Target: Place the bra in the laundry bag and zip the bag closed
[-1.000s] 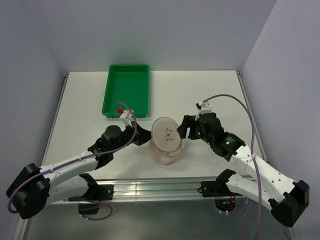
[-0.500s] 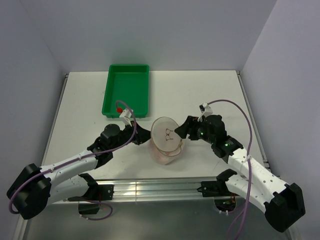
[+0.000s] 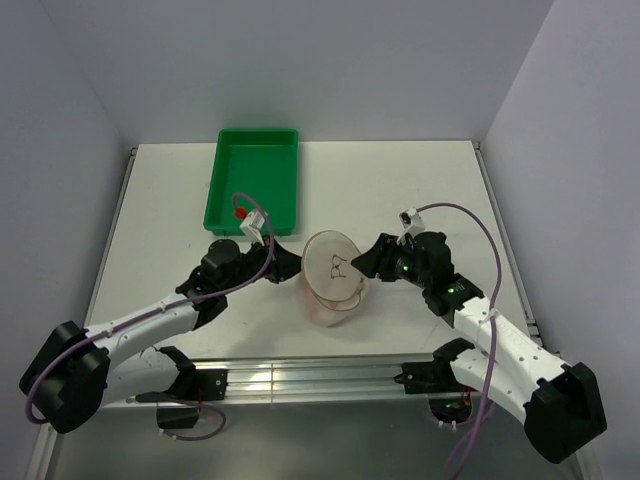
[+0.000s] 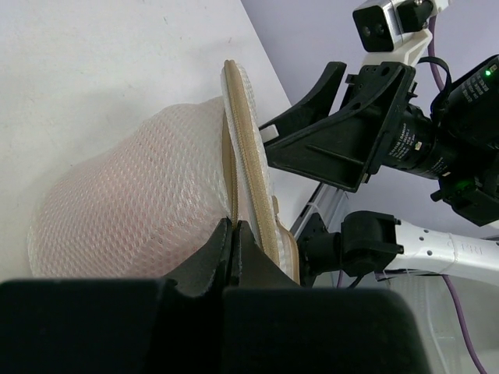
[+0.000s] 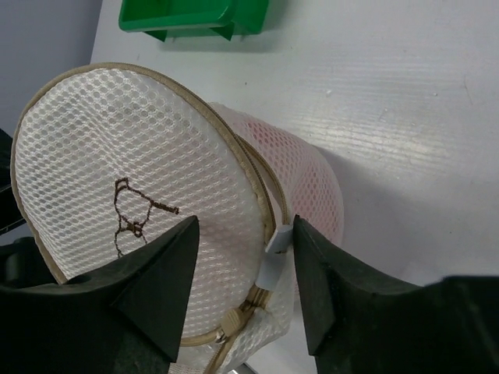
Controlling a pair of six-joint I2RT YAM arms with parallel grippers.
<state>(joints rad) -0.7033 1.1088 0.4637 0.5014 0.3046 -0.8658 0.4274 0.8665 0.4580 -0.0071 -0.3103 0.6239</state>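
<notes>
My right arm has crept nearer the bag (image 3: 330, 265) over the last second. The left gripper (image 4: 234, 232) has barely moved, and its fingers, pressed together, now pinch the bag's rim at the zip seam; a second ago it was already there. The right gripper (image 5: 245, 227) has dropped lower and reached in. Its jaws are partly open and closing, straddling the edge of the raised lid (image 5: 117, 156) with a small white tab (image 5: 274, 241) between them, and they hold nothing yet. The bag has not shifted: it sits mid-table between the two grippers, lid tilted up. The bra (image 5: 316, 175) is already inside, showing pink through the mesh of the lower half. So I judge the loading done and the zipping about to start, with left anchoring the rim while right finds the puller, which I cannot pick out for certain. Farther back, beyond the left gripper, the tray (image 3: 252, 185) sits where it was
</notes>
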